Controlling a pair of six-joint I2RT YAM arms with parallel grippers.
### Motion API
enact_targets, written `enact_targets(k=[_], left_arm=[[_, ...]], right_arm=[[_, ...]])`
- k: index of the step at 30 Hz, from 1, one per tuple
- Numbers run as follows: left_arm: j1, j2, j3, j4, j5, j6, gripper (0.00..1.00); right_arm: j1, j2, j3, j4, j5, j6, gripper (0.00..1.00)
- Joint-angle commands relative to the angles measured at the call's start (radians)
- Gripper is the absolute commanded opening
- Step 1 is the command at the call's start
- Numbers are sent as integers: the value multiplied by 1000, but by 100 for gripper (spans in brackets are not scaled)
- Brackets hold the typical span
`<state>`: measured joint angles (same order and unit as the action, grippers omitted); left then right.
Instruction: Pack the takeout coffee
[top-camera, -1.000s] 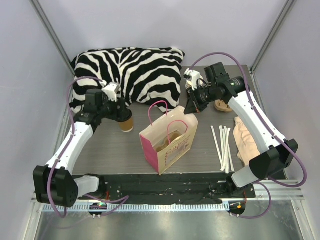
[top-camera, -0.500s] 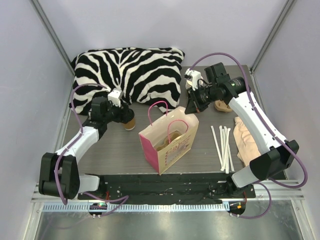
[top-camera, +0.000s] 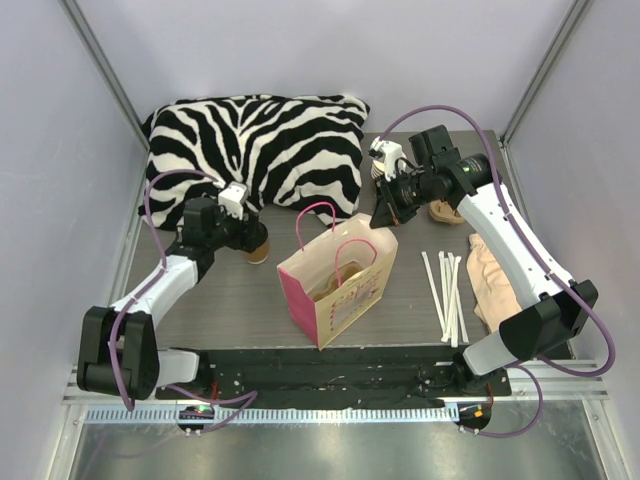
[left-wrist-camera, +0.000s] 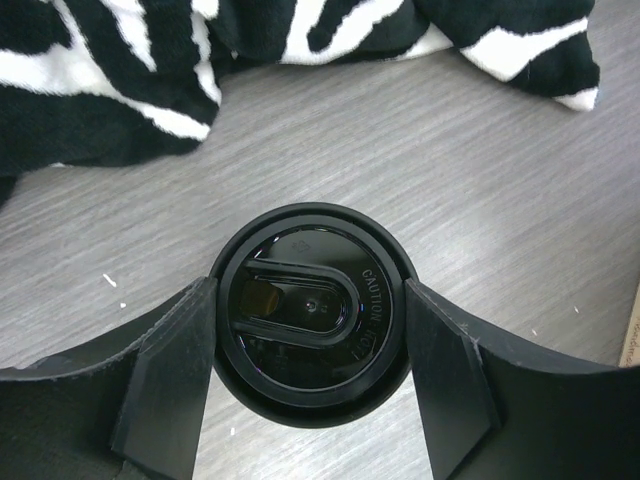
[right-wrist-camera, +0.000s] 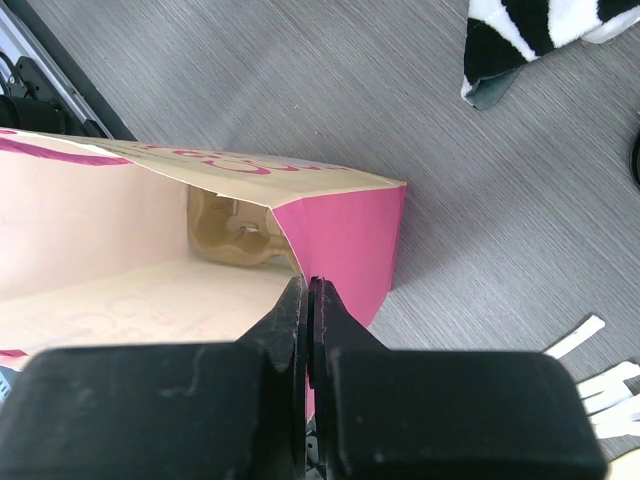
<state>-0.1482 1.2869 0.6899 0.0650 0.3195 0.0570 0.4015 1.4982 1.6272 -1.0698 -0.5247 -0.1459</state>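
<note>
Pink paper bag (top-camera: 338, 290) stands open at the middle of the grey table (top-camera: 230, 300), nearest the arm bases, with a brown pulp carrier (right-wrist-camera: 235, 240) lying at its bottom. White straws (top-camera: 446, 290) lie loose to its right, and a beige cloth (top-camera: 492, 285) is bunched just beyond them at the table's right edge. Right gripper (right-wrist-camera: 308, 288) is clenched, fingers pressed flat together, at the far right corner of the bag's rim, where the pink side panel folds; whether paper is pinched between them cannot be told. Left of the bag and slightly farther back, apart from it, the cup (top-camera: 258, 248) is upright and outside the bag. Left gripper (top-camera: 247, 236) grasps it: in the wrist view the two fingers (left-wrist-camera: 165, 380) bear on opposite sides of the black lid (left-wrist-camera: 310, 312), whose sip slot and "CAUTION" lettering face the camera. Zebra pillow (top-camera: 255, 150) fills the far left of the table, its near edge just behind the cup.
</note>
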Motion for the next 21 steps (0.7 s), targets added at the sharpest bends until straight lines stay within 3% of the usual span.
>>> enact_targets(k=[1,9,14,21], left_arm=[[6,-29,66,-118,24,29,74],[6,-17,160,-298,24,67,89],[6,-24,190,-359,15,81,90],[2,3,321,-580,-19,90,89]], right_arm=[[-3,-21,13,-1,2,3,1],[-4,-19,17,-1,-5,-1,1],[-4,-16,19,-1,-14,-4,1],[-4,-12,19,-2,-20,-12,1]])
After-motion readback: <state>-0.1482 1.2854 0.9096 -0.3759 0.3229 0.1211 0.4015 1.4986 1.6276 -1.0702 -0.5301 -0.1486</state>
